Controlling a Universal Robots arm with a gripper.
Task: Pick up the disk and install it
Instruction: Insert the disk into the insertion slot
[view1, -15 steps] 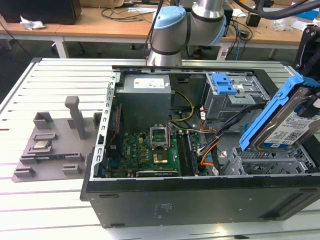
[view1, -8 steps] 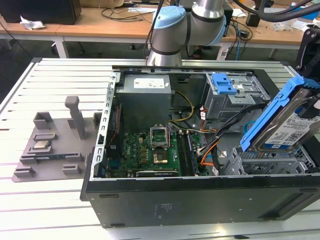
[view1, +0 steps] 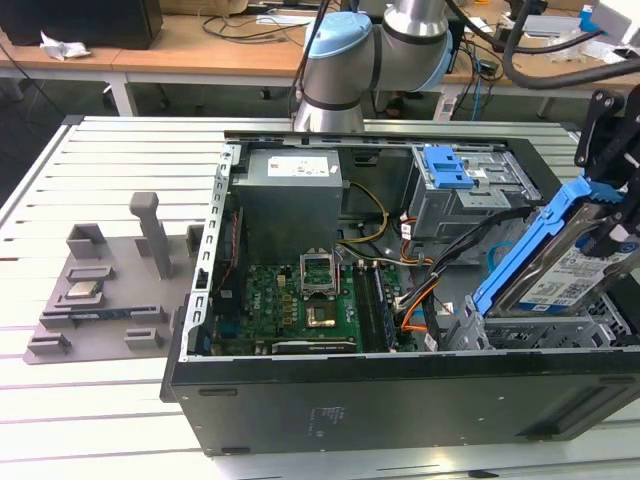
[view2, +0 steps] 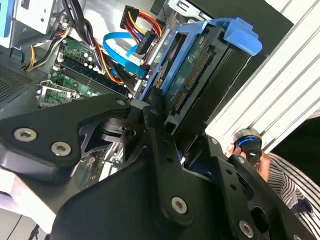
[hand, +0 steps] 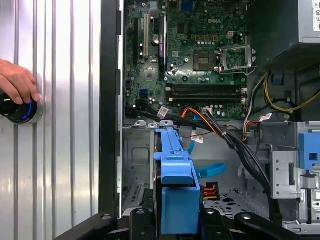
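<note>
While gripper (view2: 167, 142) is clamping disk (view1: 570, 270) by its blue frame, disk is hanging tilted over bay (view1: 560, 325) at case's (view1: 400, 400) front corner, on exterior view's right, not yet seated. Cables (hand: 235, 145) are running just beside bay. Farther in, motherboard (view1: 310, 300) is lying bare, drive cage (view1: 465, 190) standing behind. Hand (hand: 17, 82) is resting on knob (hand: 17, 110) outside case. Risk, as judged: tilted frame jamming on bay rail, or snagging cables, twisting disk in fingers.
</note>
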